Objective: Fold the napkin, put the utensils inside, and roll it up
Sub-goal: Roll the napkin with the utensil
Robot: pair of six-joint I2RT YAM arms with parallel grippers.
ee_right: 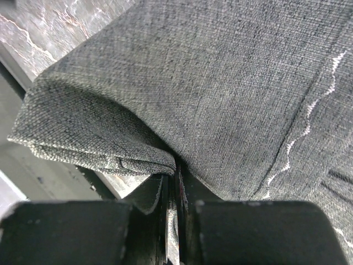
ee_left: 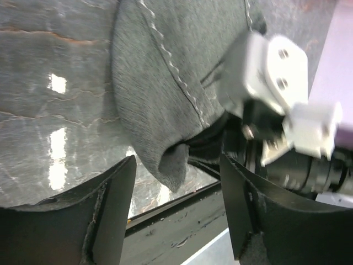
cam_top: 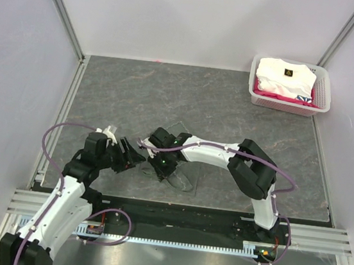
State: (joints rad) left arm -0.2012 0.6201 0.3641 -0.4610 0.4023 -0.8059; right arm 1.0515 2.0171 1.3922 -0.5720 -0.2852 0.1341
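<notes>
The grey-green napkin [ee_right: 220, 83] is bunched and lifted near the table's front edge, and my right gripper [ee_right: 174, 174] is shut on a fold of it. In the top view the napkin [cam_top: 183, 180] lies partly under the right arm, with the right gripper [cam_top: 159, 161] over its left end. My left gripper [cam_top: 137, 155] faces it from the left, open. In the left wrist view a drooping end of the napkin [ee_left: 160, 88] hangs just ahead of the open left gripper [ee_left: 176, 204], touching neither finger. The utensils are hidden.
A white basket [cam_top: 324, 92] holding a folded white garment [cam_top: 286, 77] stands at the back right corner. The table's front edge and a metal rail [ee_left: 182, 232] lie right below the napkin. Walls close in the left, right and back.
</notes>
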